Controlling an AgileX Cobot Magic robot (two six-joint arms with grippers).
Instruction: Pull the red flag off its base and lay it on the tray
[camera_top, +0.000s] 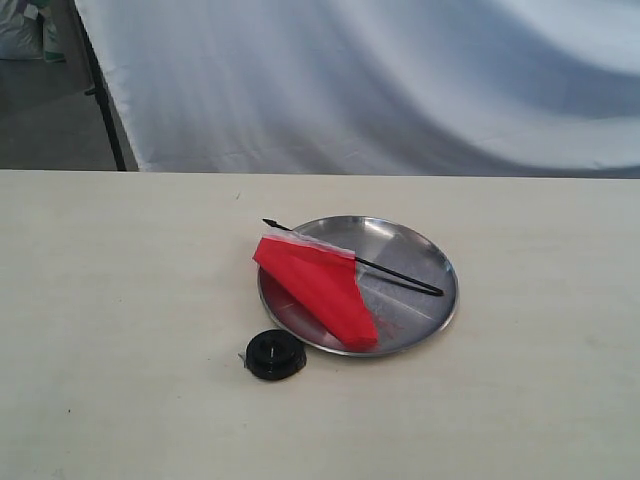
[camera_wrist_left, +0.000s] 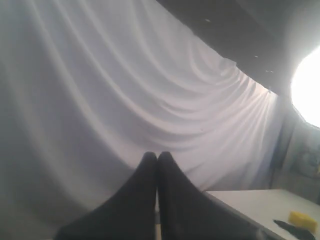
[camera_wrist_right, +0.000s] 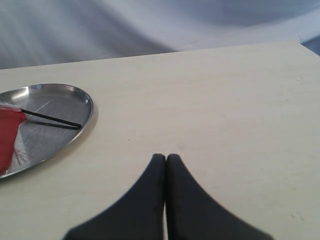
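The red flag (camera_top: 318, 283) lies flat on the silver tray (camera_top: 425, 250), its thin black stick (camera_top: 400, 275) crossing the tray's middle. The black round base (camera_top: 273, 354) sits on the table just in front of the tray's left edge, with nothing in it. Neither arm shows in the exterior view. My right gripper (camera_wrist_right: 166, 158) is shut and empty above bare table, with the tray (camera_wrist_right: 75, 100), the stick (camera_wrist_right: 52, 119) and a corner of the red flag (camera_wrist_right: 9, 135) off to one side. My left gripper (camera_wrist_left: 157, 155) is shut and empty, facing the white curtain.
A white curtain (camera_top: 380, 80) hangs behind the table's far edge, with a black stand leg (camera_top: 100, 90) at the back left. A yellow object (camera_wrist_left: 302, 219) lies on a table corner in the left wrist view.
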